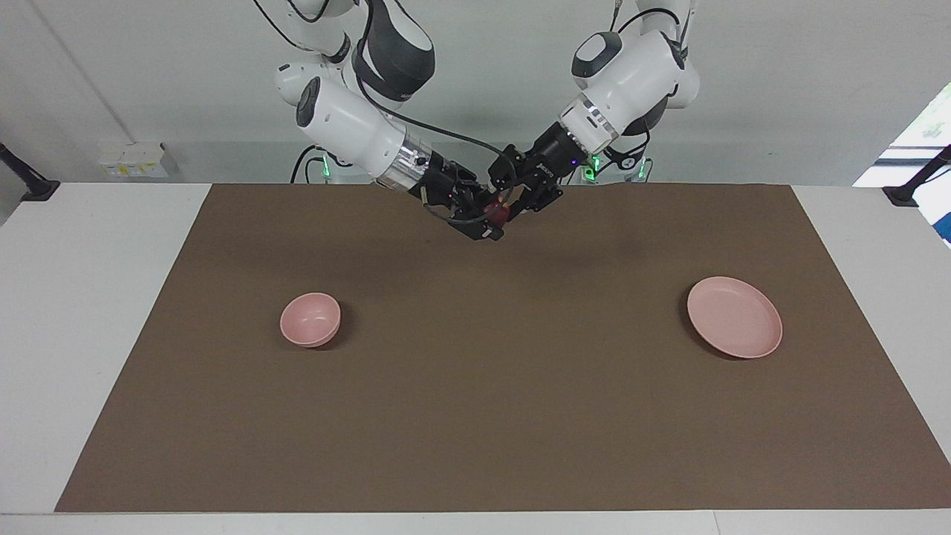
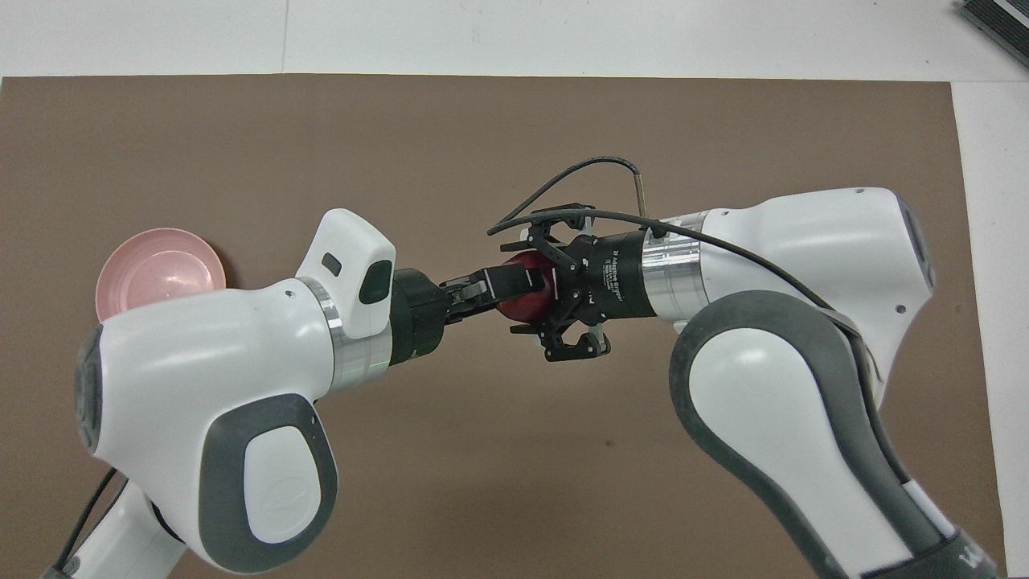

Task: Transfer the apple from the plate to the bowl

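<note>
Overhead view shows a handover in mid-air above the middle of the brown mat (image 2: 482, 482): the apple (image 2: 526, 299) hangs between the two grippers, with the left gripper (image 2: 514, 283) coming at it from the left arm's end and the right gripper (image 2: 537, 288) from the right arm's end, so the two wrists face one another along the table's length with the fruit at the meeting point. The left gripper's fingers are clamped on the apple, one dark finger lying across its top. The right gripper's fingers stand to either side of the fruit, one on the side farther from the robots and one on the nearer side, but whether they are pressing on it or just short of it I cannot tell. In the facing view only a small red patch of the apple (image 1: 496, 212) shows, between the left gripper (image 1: 502, 212) and the right gripper (image 1: 493, 217), well above the mat. The plate (image 1: 734, 327) lies bare toward the left arm's end, and the bowl (image 1: 310, 319) sits toward the right arm's end, so the right arm is the nearer one for the drop. By my reading, the next move depends on the right gripper having a firm hold before the left lets go.
</note>
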You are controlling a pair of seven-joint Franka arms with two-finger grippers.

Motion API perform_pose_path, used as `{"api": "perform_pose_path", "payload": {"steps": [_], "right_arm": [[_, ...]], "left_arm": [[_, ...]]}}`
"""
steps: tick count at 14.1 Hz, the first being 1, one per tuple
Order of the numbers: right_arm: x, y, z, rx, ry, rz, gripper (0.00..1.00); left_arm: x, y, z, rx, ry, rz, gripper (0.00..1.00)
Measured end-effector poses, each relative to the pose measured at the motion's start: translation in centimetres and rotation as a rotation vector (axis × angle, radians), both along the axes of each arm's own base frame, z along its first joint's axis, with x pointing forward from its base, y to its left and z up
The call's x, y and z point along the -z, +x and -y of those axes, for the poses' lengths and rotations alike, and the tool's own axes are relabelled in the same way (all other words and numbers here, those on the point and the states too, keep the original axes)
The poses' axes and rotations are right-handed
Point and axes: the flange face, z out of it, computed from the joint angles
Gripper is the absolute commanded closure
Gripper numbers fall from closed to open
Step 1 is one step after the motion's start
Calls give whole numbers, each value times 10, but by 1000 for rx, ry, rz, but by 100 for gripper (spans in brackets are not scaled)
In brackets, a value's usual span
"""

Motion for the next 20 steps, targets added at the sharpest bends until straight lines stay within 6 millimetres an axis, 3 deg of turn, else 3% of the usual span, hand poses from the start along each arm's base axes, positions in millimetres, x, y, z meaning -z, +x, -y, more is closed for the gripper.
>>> {"api": "perform_pose_path", "payload": {"steps": [1,7,8,10,15,20], "right_arm": [[0,0,0,-1,0,-1,100],[0,0,5,-12,5,-21,100],[-1,0,5,-12,6,-22,100],[-1,0,6,-12,7,-22,100],[-3,1,8,-8,8,-20,100],[-1,7,21,15,7,-23,100]], "left_arm": [[0,0,0,0,0,0,100],[-1,-2,3,-3,-4,-11,100],[-1,-2,4,-3,-5,-11,96],[-1,-2,4,-4,-6,-12,52],[-4,-1,4,-4,-9,-8,0],[-11,7,-5,-13,10,23,0]]}}
